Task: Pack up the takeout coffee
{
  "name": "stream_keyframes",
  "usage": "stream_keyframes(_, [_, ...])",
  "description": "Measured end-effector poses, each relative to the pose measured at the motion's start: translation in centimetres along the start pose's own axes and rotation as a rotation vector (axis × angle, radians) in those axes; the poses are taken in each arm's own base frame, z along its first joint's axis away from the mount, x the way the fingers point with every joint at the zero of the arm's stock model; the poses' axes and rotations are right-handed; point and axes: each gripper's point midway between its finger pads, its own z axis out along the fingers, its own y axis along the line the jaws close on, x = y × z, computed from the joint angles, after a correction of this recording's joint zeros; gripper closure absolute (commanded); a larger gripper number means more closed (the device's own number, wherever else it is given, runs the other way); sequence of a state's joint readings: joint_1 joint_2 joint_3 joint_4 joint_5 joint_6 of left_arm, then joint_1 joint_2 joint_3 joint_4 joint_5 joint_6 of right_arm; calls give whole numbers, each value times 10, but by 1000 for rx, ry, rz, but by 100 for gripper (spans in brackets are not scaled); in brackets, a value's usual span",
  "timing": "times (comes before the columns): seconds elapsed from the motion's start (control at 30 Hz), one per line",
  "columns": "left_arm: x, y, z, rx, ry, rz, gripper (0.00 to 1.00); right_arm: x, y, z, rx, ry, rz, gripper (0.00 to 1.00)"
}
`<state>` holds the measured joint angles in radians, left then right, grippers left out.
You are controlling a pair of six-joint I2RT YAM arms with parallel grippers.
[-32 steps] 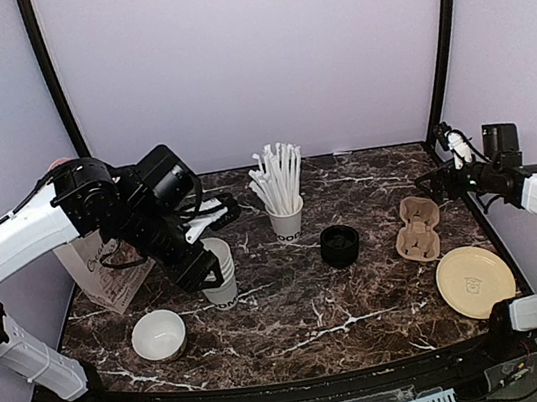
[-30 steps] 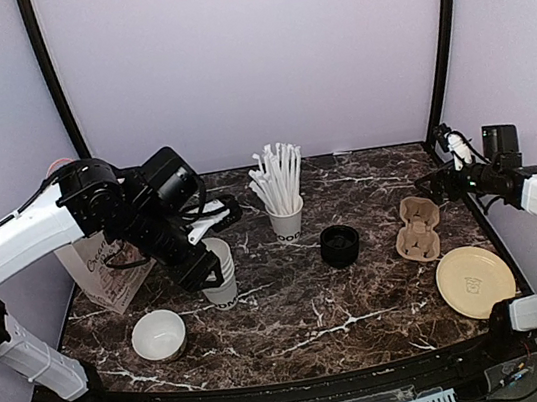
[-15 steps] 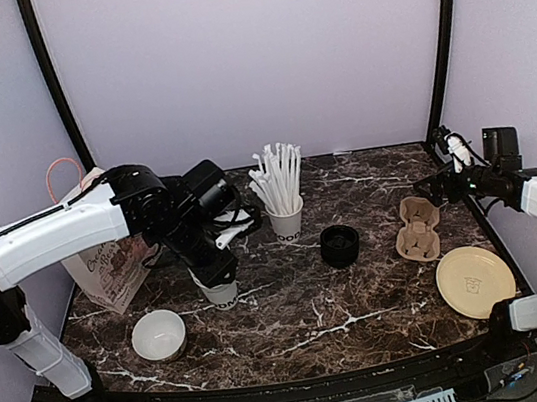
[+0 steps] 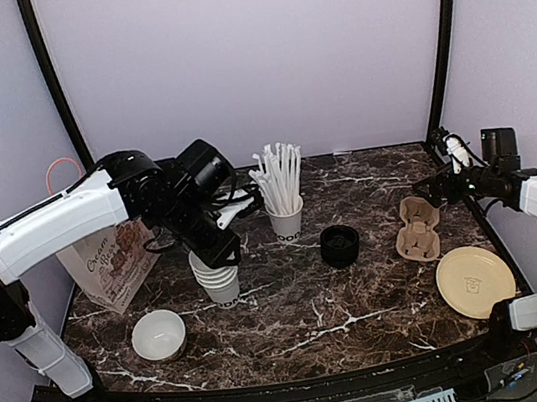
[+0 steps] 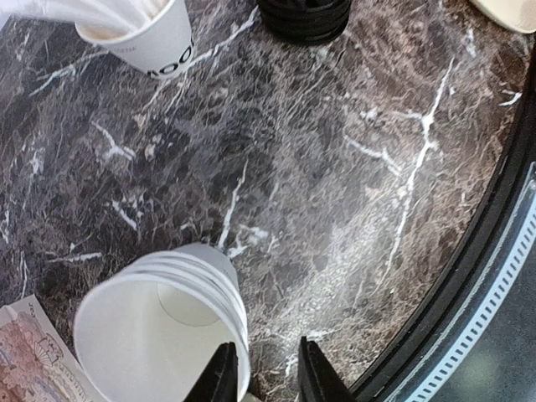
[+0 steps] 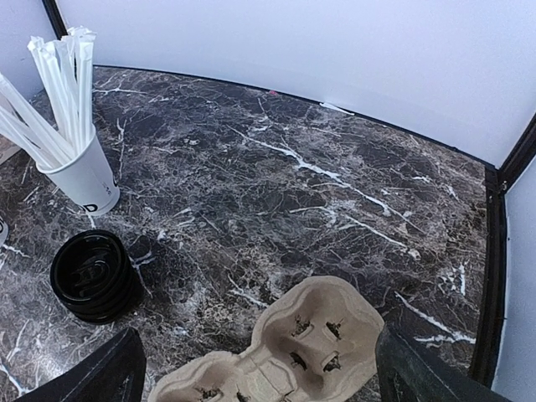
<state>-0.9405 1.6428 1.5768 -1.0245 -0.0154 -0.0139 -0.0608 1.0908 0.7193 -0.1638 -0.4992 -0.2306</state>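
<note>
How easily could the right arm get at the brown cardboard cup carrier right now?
Probably yes, quite easily. The right gripper hangs open near the cup carrier, which shows between its spread fingers in the right wrist view. The carrier's pockets are empty, and nothing stands between the two.

One stack of nested white cups point(image 4: 219, 277), several rims, exact number unclear. One straw cup point(image 4: 288, 221), its straws too bunched to count. One stack of black lids point(image 4: 340, 245). One cardboard cup carrier point(image 4: 418, 228). One beige plate point(image 4: 475, 281). One white bowl point(image 4: 158, 335). One printed paper bag point(image 4: 105, 258). Two arms.
</note>
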Motion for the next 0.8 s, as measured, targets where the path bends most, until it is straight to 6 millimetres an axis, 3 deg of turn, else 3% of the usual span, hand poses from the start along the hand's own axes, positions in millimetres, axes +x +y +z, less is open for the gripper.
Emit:
stream_keyframes(0.13, [-20,-7,-18,39,-70,5,54,1,-1,1,-1,4,1,4])
stream_keyframes(0.3, [-15,-6,-16,33,-45,3,47,2,-1,3,-3,6,2,4])
stream_keyframes(0.57, [2,11,5,-36,49,-17,64,4,-1,4,-4,10,2,4])
stream_keyframes(0.8, [8,26,10,-45,72,-70,78,5,-1,4,-5,11,2,4])
